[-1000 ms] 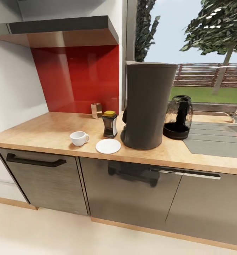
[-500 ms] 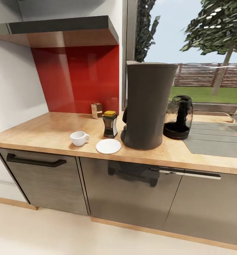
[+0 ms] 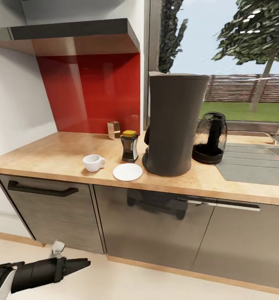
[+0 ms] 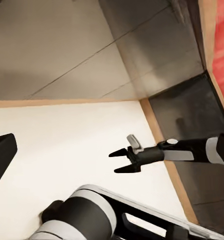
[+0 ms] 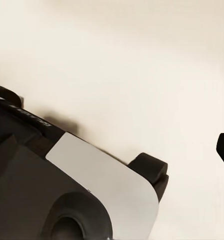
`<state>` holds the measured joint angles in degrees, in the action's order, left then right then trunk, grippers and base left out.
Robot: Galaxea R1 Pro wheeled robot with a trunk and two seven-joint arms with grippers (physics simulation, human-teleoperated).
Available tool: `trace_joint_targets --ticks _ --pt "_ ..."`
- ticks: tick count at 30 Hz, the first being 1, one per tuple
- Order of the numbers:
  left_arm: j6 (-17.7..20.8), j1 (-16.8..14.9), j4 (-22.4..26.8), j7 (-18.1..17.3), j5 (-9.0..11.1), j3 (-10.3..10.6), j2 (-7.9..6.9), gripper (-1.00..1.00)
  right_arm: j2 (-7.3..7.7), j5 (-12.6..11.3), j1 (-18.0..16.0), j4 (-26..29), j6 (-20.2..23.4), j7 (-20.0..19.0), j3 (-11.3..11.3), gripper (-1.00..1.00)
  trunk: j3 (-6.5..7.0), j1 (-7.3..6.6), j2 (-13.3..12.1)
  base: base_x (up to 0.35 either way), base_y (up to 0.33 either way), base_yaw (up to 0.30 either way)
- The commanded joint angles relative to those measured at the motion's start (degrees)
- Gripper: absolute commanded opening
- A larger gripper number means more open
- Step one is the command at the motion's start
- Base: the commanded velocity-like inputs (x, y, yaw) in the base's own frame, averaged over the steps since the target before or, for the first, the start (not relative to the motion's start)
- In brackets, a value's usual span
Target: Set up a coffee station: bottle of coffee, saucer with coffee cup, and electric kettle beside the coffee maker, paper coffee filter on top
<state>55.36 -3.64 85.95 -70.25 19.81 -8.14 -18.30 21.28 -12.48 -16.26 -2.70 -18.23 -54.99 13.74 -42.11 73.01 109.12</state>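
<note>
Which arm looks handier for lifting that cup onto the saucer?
Left, probably: the left gripper shows low on the coffee cup side, and the cup sits left of the saucer.

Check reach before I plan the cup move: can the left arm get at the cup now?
Probably yes: the left gripper hangs low by the cabinet front, and nothing stands between it and the cup near the counter's edge.

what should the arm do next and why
Probably raise the left gripper toward the cup. The cup stands on the bare counter, apart from the empty saucer, while the gripper hangs low by the floor, well below the counter edge. The cup sits on that arm's side.
</note>
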Motion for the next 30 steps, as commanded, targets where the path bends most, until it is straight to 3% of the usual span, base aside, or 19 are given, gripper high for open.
trace_joint_targets --ticks 1,4,8,11,14,19,21,23,26,27,28,29,30 --pt "0.96 -0.2 1.11 -0.05 0.14 -0.01 0.05 1.0 -0.01 -0.54 -0.09 -0.21 -0.31 0.25 0.5 1.0 -0.06 -0.01 0.03 0.0 0.0 0.0" --pt "1.57 -2.09 2.22 -0.05 0.2 -0.02 0.1 1.0 -0.01 -0.54 -0.09 -0.21 -0.31 0.71 0.5 1.0 -0.06 -0.01 0.03 0.0 0.0 0.0" --pt "2.02 -10.1 2.86 -0.06 0.56 -0.03 -0.04 1.0 -0.01 -0.56 -0.09 -0.21 -0.37 1.11 0.5 1.0 -0.06 -0.01 0.03 0.0 0.0 0.0" --pt "2.07 -13.81 2.93 -0.06 0.77 -0.03 -0.22 1.0 -0.01 -0.59 -0.09 -0.21 -0.39 1.2 0.48 1.0 -0.06 -0.01 0.03 0.0 0.0 0.0" --pt "2.13 -22.13 2.89 -0.06 0.87 -0.03 -2.06 1.0 -0.01 -0.61 -0.09 -0.21 -0.45 1.26 0.44 1.0 -0.06 -0.01 0.03 0.0 0.0 0.0" --pt "2.19 -30.9 2.51 -0.06 0.75 0.1 -4.28 1.0 -0.01 -0.62 -0.09 -0.21 -0.48 1.28 0.42 1.0 -0.06 -0.01 0.03 0.0 0.0 0.0" --pt "2.2 -38.93 1.23 -0.04 0.01 1.3 -5.79 1.0 -0.01 -0.62 -0.09 -0.21 -0.48 1.29 0.41 1.0 -0.06 -0.01 0.03 0.0 0.0 0.0" --pt "2.22 -44.41 -0.66 -0.01 -1.16 3.22 -6.73 1.0 -0.01 -0.62 -0.09 -0.21 -0.48 1.29 0.41 1.0 -0.06 -0.01 0.03 0.0 0.0 0.0" --pt "2.25 -50.24 -4.14 -0.02 -3.0 5.23 -7.38 1.0 -0.01 -0.62 -0.09 -0.21 -0.52 1.29 0.41 1.0 -0.06 -0.01 0.03 0.0 0.0 0.0" --pt "2.27 -54.11 -6.99 -0.03 -4.26 6.41 -7.63 1.0 -0.01 -0.62 -0.09 -0.21 -0.54 1.29 0.41 1.0 -0.06 -0.01 0.03 0.0 0.0 0.0" --pt "2.27 -55.97 -8.44 -0.04 -4.84 7.0 -7.71 1.0 -0.01 -0.62 -0.09 -0.21 -0.54 1.29 0.41 1.0 -0.06 -0.01 0.03 0.0 0.0 0.0" --pt "2.23 -62.73 -14.03 -0.05 -6.55 9.67 -7.92 1.0 -0.01 -0.62 -0.09 -0.21 -0.56 1.29 0.41 1.0 -0.06 -0.01 0.03 0.0 0.0 0.0" --pt "2.22 -65.78 -16.61 -0.05 -7.1 11.05 -7.94 1.0 -0.01 -0.62 -0.09 -0.21 -0.57 1.29 0.41 1.0 -0.06 -0.01 0.03 0.0 0.0 0.0"
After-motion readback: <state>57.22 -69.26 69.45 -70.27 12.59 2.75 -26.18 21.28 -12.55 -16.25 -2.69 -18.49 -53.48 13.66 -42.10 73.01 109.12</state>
